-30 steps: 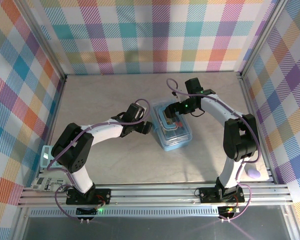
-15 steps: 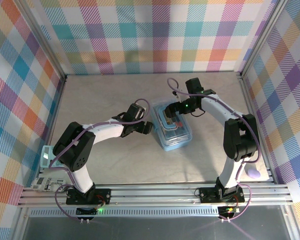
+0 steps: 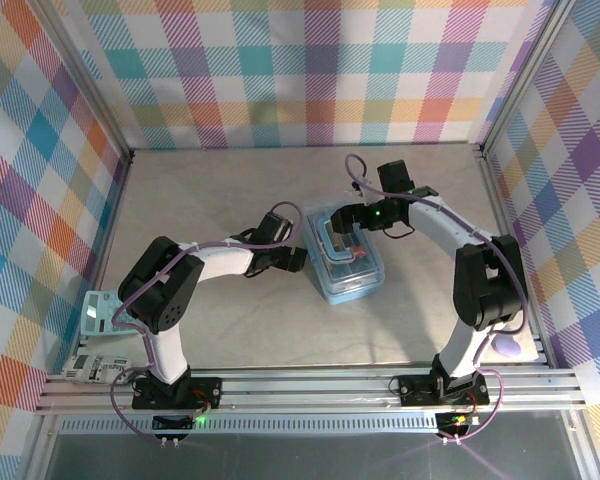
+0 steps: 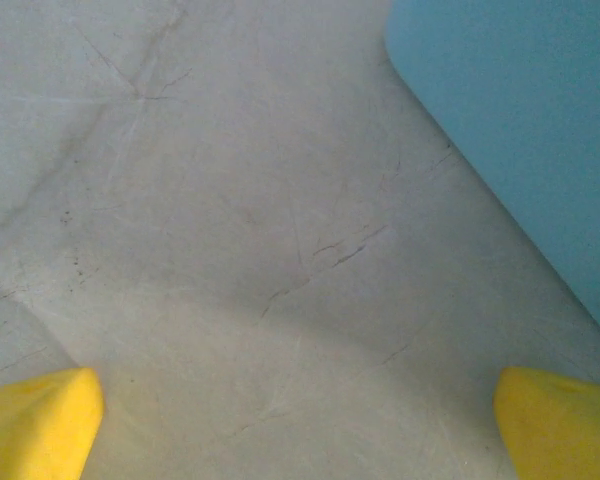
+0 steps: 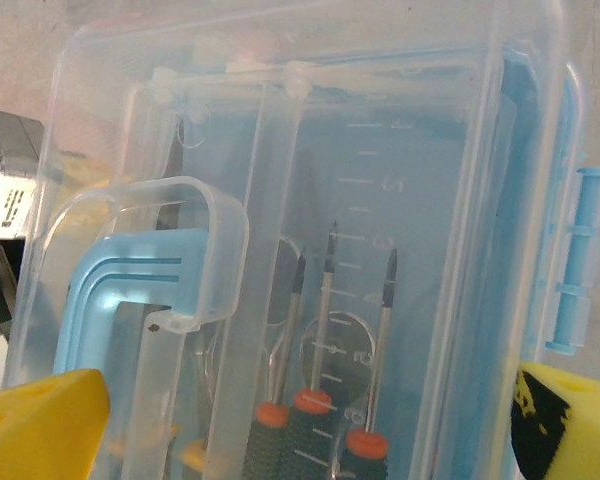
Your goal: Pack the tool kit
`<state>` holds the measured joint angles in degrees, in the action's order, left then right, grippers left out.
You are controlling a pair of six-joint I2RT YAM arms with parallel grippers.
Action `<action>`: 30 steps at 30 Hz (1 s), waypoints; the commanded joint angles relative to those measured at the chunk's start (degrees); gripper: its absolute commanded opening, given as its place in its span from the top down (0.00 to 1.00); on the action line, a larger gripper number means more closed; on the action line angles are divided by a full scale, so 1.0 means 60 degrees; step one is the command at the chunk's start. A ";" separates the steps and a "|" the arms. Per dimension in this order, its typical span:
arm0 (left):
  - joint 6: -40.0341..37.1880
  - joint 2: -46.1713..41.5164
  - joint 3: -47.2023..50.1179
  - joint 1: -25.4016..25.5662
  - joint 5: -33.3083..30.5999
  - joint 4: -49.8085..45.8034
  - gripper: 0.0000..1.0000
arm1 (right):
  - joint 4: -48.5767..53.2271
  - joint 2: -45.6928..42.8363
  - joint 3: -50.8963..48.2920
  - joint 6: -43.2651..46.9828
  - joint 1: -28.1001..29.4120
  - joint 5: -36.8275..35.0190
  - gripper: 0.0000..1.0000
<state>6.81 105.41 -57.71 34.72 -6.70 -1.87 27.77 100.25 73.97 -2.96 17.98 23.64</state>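
Translucent blue tool box [image 3: 345, 262], screwdrivers [image 5: 318, 330] inside under clear lid [image 5: 380, 150]. Just left of it, left gripper [image 3: 298, 259], fingers apart; over its far end, right gripper [image 3: 342, 216], fingers spread wide.

I'm working in what looks like a robotics lab test cell, not a home or a shop: the left arm [image 3: 220, 262] and right arm [image 3: 440, 218] are bolted to an aluminium extrusion rail [image 3: 310, 380] at the near edge of a bare grey tabletop [image 3: 210, 190]. Aluminium posts [image 3: 87, 80] frame the space, and bright checked fabric [image 3: 310, 70] hangs as backdrop walls on three sides. Purple cables [image 3: 352, 170] run exposed along the arms.
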 commanded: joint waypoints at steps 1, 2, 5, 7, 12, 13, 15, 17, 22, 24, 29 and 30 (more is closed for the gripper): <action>0.0074 -0.0617 -0.0670 -0.0054 0.0411 0.0745 0.00 | 0.1378 -0.0507 0.0320 -0.0433 -0.0130 0.1129 0.01; 0.0056 -0.0903 -0.0718 -0.0239 0.0474 0.0649 0.00 | 0.1466 -0.0629 0.0620 -0.0312 -0.0361 0.0994 0.01; 0.0022 -0.2048 -0.0766 -0.0939 0.0706 0.0316 0.00 | 0.1596 -0.1021 0.1502 0.0110 -0.1167 0.0358 0.01; 0.0022 -0.3039 -0.0504 -0.1470 0.0823 0.0297 0.00 | 0.1041 -0.1592 0.1522 0.0257 -0.1701 -0.0097 0.01; 0.0079 -0.5929 0.1399 -0.2738 -0.0227 0.1214 0.00 | -0.2479 -0.4224 -0.1350 0.0318 -0.2582 -0.1662 0.01; -0.0021 -0.6453 0.1901 -0.2901 -0.0749 0.1383 0.00 | -0.3387 -0.4878 -0.2240 0.0406 -0.2614 -0.2016 0.01; -0.0268 -0.7233 0.2663 -0.3243 -0.1333 0.1383 0.00 | -0.5172 -0.6086 -0.4237 0.0557 -0.2642 -0.2648 0.01; -0.0358 -0.7897 0.3463 -0.3458 -0.2230 0.1363 0.00 | -0.6757 -0.7205 -0.6207 0.0717 -0.2644 -0.3400 0.01; -0.0092 -0.8789 0.5899 -0.4213 -0.3210 0.2760 0.01 | -0.8207 -0.7487 -0.8284 0.0532 -0.2779 -0.5262 0.01; 0.0125 -0.8615 0.6437 -0.4567 -0.3001 0.3291 0.01 | -0.8880 -0.6833 -0.8617 0.0376 -0.2806 -0.5287 0.01; 0.0305 -0.6678 0.6788 -0.4802 -0.2601 0.5200 0.00 | -1.0871 -0.4214 -0.8545 0.0083 -0.2817 -0.5166 0.01; 0.0222 -0.6330 0.6662 -0.4799 -0.2359 0.5384 0.00 | -1.1341 -0.3788 -0.8514 0.0057 -0.2819 -0.5094 0.01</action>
<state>7.29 63.70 -16.25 6.44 -22.57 20.18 -27.40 72.97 21.80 -1.06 1.39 -6.07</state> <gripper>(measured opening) 0.995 0.988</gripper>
